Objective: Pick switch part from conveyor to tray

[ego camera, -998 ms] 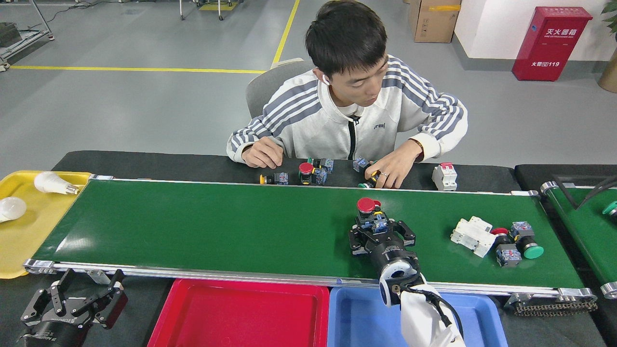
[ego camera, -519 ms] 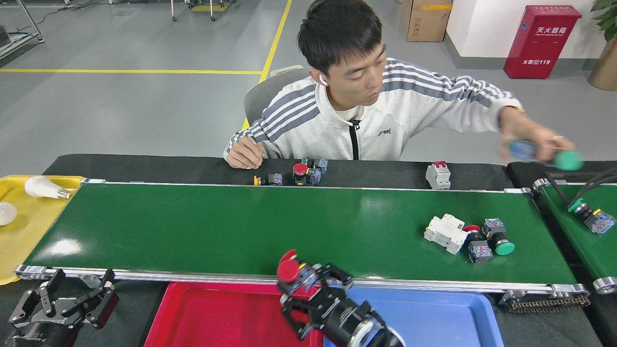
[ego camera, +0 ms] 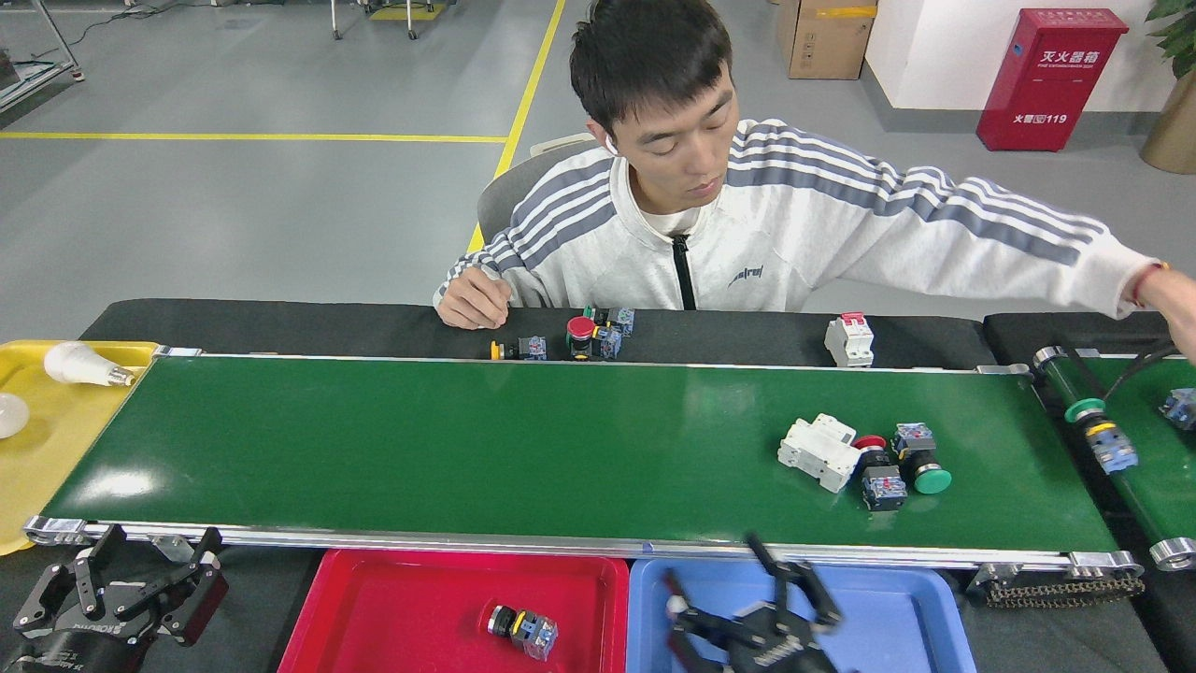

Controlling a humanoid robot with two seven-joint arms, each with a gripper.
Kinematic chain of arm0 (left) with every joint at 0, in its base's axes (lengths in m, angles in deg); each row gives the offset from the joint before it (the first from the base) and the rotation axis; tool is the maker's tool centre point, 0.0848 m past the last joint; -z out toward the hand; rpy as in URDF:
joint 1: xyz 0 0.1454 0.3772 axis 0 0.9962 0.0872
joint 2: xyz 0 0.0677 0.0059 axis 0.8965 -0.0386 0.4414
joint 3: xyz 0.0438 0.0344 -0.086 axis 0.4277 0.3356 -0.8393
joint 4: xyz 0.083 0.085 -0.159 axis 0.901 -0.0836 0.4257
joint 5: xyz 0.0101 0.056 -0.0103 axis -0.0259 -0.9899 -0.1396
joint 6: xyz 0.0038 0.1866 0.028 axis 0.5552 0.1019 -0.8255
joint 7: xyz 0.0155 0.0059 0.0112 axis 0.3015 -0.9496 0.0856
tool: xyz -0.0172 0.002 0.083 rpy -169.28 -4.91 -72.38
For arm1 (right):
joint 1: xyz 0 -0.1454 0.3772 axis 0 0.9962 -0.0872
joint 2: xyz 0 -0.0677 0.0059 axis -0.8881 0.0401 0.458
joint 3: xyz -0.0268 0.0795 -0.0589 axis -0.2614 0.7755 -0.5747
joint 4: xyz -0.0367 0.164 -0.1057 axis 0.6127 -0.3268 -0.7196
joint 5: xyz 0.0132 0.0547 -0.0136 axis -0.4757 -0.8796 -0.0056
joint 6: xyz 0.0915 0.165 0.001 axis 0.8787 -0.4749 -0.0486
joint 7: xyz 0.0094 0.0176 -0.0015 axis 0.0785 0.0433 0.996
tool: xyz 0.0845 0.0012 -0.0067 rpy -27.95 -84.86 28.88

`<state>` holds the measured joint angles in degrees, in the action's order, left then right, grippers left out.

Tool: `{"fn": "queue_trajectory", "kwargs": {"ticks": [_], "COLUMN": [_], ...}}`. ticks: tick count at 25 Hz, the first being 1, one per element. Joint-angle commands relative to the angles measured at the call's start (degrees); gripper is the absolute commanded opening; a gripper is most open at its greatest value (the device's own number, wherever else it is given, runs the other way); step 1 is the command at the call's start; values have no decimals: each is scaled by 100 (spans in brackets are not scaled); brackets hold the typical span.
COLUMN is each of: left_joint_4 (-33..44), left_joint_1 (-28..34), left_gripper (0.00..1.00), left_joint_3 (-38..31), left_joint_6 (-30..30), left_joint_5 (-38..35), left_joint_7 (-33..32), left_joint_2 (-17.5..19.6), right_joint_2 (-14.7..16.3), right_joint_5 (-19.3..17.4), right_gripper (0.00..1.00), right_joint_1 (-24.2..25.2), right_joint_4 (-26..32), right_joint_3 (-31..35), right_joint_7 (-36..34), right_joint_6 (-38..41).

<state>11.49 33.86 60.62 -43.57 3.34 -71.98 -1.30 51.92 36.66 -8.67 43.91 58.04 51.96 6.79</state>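
The right tool (ego camera: 747, 608) hovers over the blue tray (ego camera: 897, 608), fingers spread wide and holding nothing; the left tool (ego camera: 121, 598) rests off the near-left corner of the bench, splayed and empty. One switch part (ego camera: 523, 629) lies on its side in the red tray (ego camera: 392, 608). The likely trouble lies ahead: on the conveyor (ego camera: 467, 449), the next switch parts (ego camera: 892, 467) sit touching a white breaker (ego camera: 820, 451), so a grab there could catch two pieces or knock one aside. The belt is smooth, glossy green; the trays are shiny moulded plastic; the parts are small, blocky bodies with round caps, apt to roll.
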Motion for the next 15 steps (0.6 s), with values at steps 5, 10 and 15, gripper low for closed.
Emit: {"fn": "queue_trajectory", "kwargs": {"ticks": [5, 10, 15], "left_joint_4": [175, 149, 131], "left_joint_1": [-35, -61, -61], "left_gripper": [100, 100, 100], "left_joint_3": [-8, 9, 71], "left_joint_6": [25, 25, 25], "left_joint_5": [37, 29, 20], "left_joint_7": [57, 57, 57], "left_joint_2": [128, 145, 128], "right_joint_2": [-44, -149, -158], "right_joint_5": [17, 395, 412], "right_gripper": [98, 98, 98], "right_joint_1": [-587, -1527, -2072], "right_joint_4": [-12, -733, -1278], "right_joint_3": [206, -251, -708], "right_joint_7": [540, 997, 1498], "right_joint_6": [-979, -1498, -1928]}}
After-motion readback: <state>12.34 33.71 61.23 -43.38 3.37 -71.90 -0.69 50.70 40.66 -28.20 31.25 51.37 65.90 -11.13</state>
